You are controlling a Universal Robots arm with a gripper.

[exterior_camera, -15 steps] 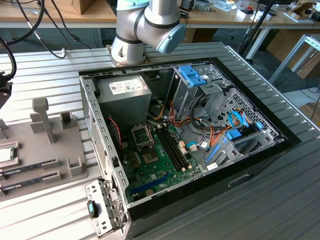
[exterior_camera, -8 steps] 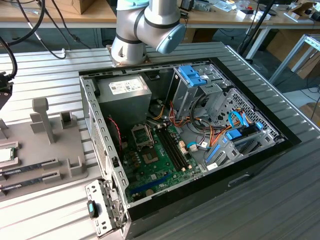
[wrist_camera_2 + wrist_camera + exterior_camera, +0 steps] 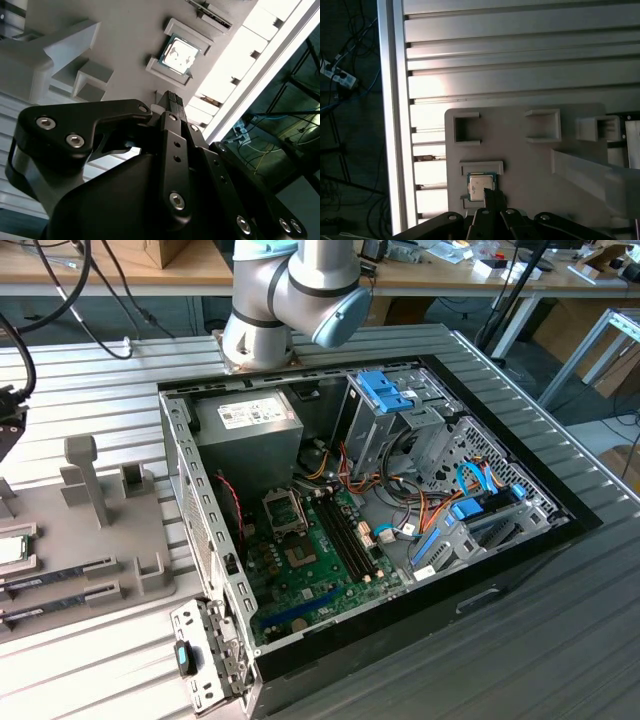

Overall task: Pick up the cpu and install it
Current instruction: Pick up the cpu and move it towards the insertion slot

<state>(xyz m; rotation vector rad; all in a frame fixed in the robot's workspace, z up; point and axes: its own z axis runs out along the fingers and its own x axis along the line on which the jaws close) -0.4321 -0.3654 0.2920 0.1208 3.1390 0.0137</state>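
Reading the end effector (image 3: 172, 100) as pressed together, nothing pinched between the tips; same look for the end effector (image 3: 489, 193) in the first wrist view. Hovers right by the cpu (image 3: 480, 185), tips overlapping its near edge in the first wrist view; can't tell whether touching. Finding the cpu lying flat, silver top up, green rim showing, seated between shallow grey brackets on the grey fixture plate (image 3: 530, 170), near the plate's edge. Also catching the cpu (image 3: 179, 54) in the second wrist view and the cpu (image 3: 12, 550) at the exterior view's far left. Seeing memory sticks (image 3: 50, 575) slotted on the same plate, just beside the cpu, plus upright grey posts (image 3: 82, 475). Resting all on the slatted aluminium desk (image 3: 520, 640). Toward the exterior view's right: open computer case (image 3: 190, 510) on its side, motherboard (image 3: 320, 560) exposed, socket frame (image 3: 283, 508) well apart from the cpu, power supply box (image 3: 250, 420) in the corner nearest the arm base (image 3: 260, 335). Not yet installed.
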